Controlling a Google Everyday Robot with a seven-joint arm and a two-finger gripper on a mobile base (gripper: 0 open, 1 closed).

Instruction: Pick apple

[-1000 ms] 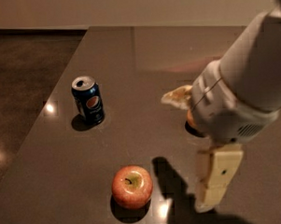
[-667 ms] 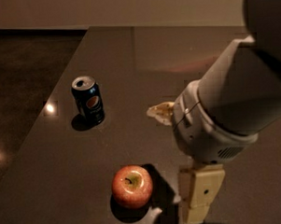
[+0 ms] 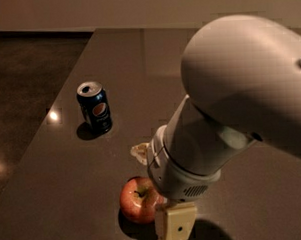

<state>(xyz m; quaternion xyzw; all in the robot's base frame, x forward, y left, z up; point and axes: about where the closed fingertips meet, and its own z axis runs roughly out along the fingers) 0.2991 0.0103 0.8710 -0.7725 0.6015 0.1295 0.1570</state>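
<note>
Two fingers of my gripper (image 3: 156,197) stand apart, closed on nothing. One pale finger is at the bottom edge, just right of the apple (image 3: 138,200). The other tip seems to poke out beyond the fruit, though my wrist hides most of it. The apple sits stem-up on the dark table (image 3: 54,206). Farther back and left, a blue soda can (image 3: 95,107) stands upright, well apart.

Matt claw (image 3: 174,231) beside apple (image 3: 137,200) (glossy); polished table (image 3: 138,67)
</note>
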